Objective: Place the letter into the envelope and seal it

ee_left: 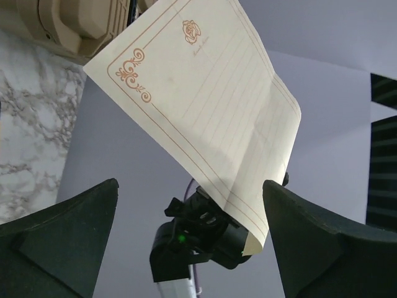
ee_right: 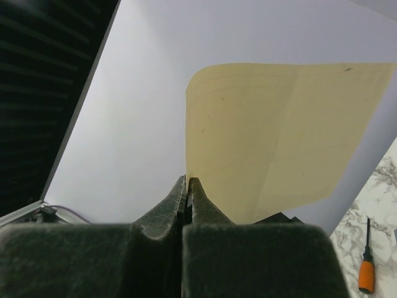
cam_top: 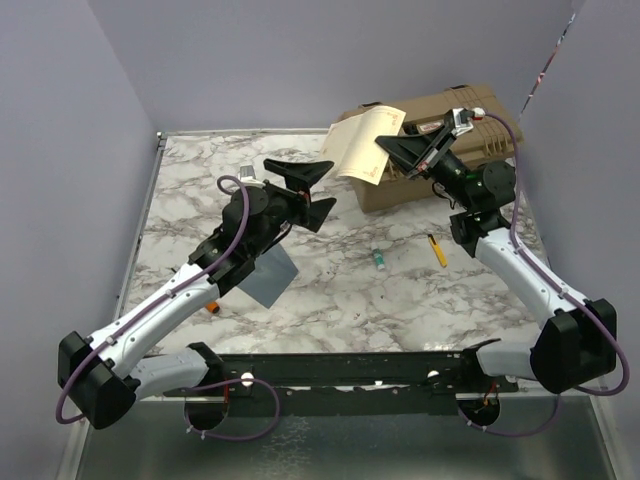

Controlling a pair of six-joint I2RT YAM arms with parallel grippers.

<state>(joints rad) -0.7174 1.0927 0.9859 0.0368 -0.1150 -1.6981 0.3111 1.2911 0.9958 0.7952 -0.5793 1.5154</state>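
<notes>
The letter [cam_top: 363, 143], a cream sheet with a reddish border, hangs in the air above the table's far right. My right gripper [cam_top: 388, 150] is shut on its edge; the right wrist view shows the jaws pinched on the sheet [ee_right: 279, 143]. My left gripper [cam_top: 318, 188] is open and empty, raised, its fingers pointing toward the letter [ee_left: 205, 105] from the left, a short gap away. The blue-grey envelope [cam_top: 270, 277] lies flat on the marble table, partly hidden under my left arm.
A tan hard case [cam_top: 440, 150] stands at the back right behind the letter. A yellow tool [cam_top: 437, 250] and a small white-and-green thing [cam_top: 379, 259] lie mid-table. A small orange thing [cam_top: 214, 309] lies by the left arm. Purple walls enclose the table.
</notes>
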